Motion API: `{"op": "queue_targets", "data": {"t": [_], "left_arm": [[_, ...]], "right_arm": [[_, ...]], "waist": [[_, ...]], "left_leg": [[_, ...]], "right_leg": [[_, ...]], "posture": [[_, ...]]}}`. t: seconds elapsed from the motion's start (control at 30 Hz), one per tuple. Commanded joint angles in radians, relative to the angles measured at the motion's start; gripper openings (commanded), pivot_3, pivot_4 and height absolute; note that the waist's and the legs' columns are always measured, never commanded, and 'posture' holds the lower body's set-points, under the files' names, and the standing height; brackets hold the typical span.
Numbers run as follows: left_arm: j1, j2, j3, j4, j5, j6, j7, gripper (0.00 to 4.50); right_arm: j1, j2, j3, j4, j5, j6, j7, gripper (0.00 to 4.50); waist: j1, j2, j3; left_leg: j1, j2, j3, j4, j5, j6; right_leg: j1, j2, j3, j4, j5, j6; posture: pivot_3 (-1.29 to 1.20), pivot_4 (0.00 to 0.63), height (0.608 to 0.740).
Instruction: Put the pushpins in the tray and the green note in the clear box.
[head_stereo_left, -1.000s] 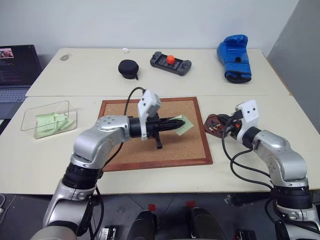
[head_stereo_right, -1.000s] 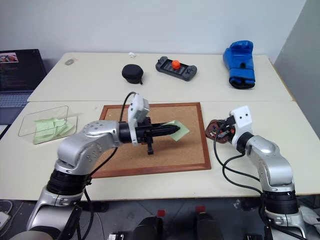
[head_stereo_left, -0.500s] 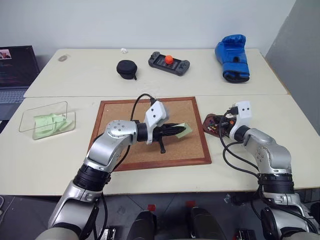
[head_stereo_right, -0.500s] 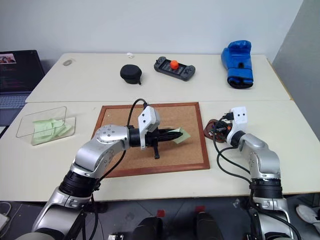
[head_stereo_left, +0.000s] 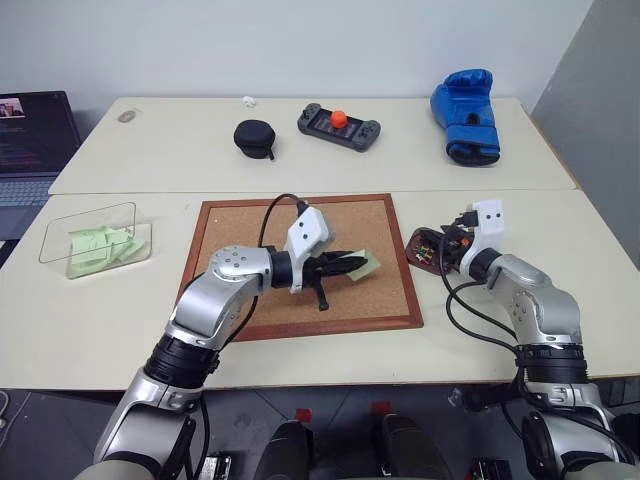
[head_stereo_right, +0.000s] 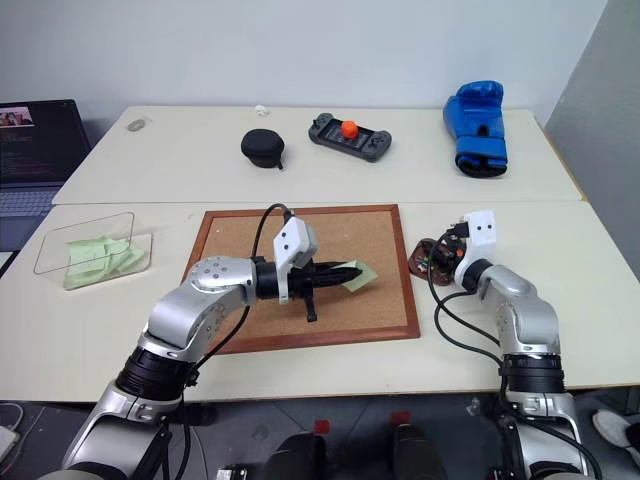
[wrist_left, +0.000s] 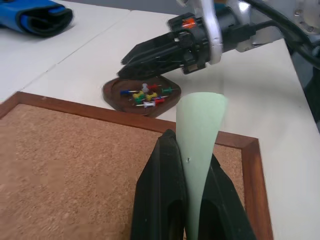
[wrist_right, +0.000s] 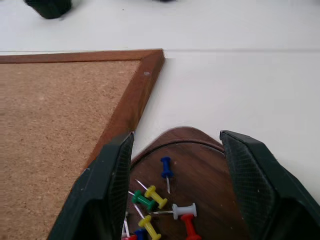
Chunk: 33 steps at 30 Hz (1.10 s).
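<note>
My left gripper (head_stereo_left: 350, 266) hovers over the cork board, shut on the pale green note (wrist_left: 201, 122), which sticks up curled from between its fingers (wrist_left: 165, 200). The small reddish-brown tray (wrist_right: 212, 172) sits just off the board's right edge. It holds several pushpins (wrist_right: 159, 199) with blue, green, yellow, white and red heads. My right gripper (wrist_right: 177, 136) stands open right over the tray (head_stereo_left: 422, 250), its fingers either side of the pins with nothing between them. The clear box (head_stereo_left: 92, 216) stands at the table's left with crumpled green papers inside.
The wood-framed cork board (head_stereo_left: 240, 235) lies in the middle of the near table. On the far table are a black round case (head_stereo_left: 255, 137), a game controller (head_stereo_left: 338, 124) and a blue boxing glove (head_stereo_left: 465, 115). A laptop (head_stereo_left: 30, 130) sits at far left.
My right gripper's jaws have opened above the tray. My left gripper keeps its hold on the green note and has sunk slightly toward the board.
</note>
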Motion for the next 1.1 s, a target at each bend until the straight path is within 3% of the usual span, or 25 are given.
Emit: {"op": "queue_targets", "data": {"t": [0.03,0.23,0.47,0.6,0.9,1.1], "left_arm": [[0.004,0.045,0.123,-0.050,-0.036,0.050,0.049,0.00],[0.039,0.155,0.412,0.051,0.032,0.064,0.287,0.00],[0.039,0.241,0.634,0.310,0.156,-0.025,0.592,0.00],[0.010,0.235,0.666,0.432,0.184,-0.078,0.691,0.00],[-0.146,0.263,0.632,0.795,0.209,-0.288,0.688,0.00],[-0.213,0.276,0.618,0.950,0.217,-0.362,0.693,1.08]], "right_arm": [[0.053,-0.067,0.054,-0.257,0.092,-0.029,0.191,2.91],[0.055,-0.107,0.120,-0.499,0.255,0.049,0.320,2.91],[-0.093,-0.004,0.221,-0.433,0.262,0.065,0.298,2.91],[-0.134,0.043,0.269,-0.354,0.212,0.015,0.312,2.91],[-0.158,0.056,0.279,-0.354,0.214,0.020,0.318,2.91],[-0.137,0.045,0.270,-0.385,0.211,0.035,0.295,2.99]], "waist": [[-0.001,0.000,0.000],[-0.010,0.000,0.000],[-0.013,0.000,0.000],[0.003,-0.002,0.000],[0.009,-0.005,-0.002],[-0.002,-0.005,-0.002]], "left_leg": [[0.000,0.000,0.000,0.000,0.000,0.000],[0.001,0.001,-0.005,0.000,0.000,0.000],[0.003,0.001,-0.009,0.000,0.000,0.000],[0.001,0.000,-0.010,0.000,0.000,0.000],[-0.005,-0.001,-0.011,0.001,0.002,-0.004],[-0.006,-0.001,-0.008,0.001,0.002,-0.004]], "right_leg": [[0.000,0.000,0.000,0.000,0.000,0.000],[0.000,0.001,0.000,0.000,0.000,0.000],[0.001,0.000,-0.002,0.001,0.000,0.000],[0.001,-0.001,-0.003,0.000,0.000,0.000],[-0.006,-0.004,-0.006,0.001,0.000,0.000],[-0.010,-0.004,-0.005,0.003,0.001,-0.001]], "posture": [[0.00,0.150,0.740],[0.00,0.150,0.740],[0.00,0.150,0.740],[0.00,0.150,0.740],[0.00,0.150,0.740],[0.00,0.150,0.740]]}}
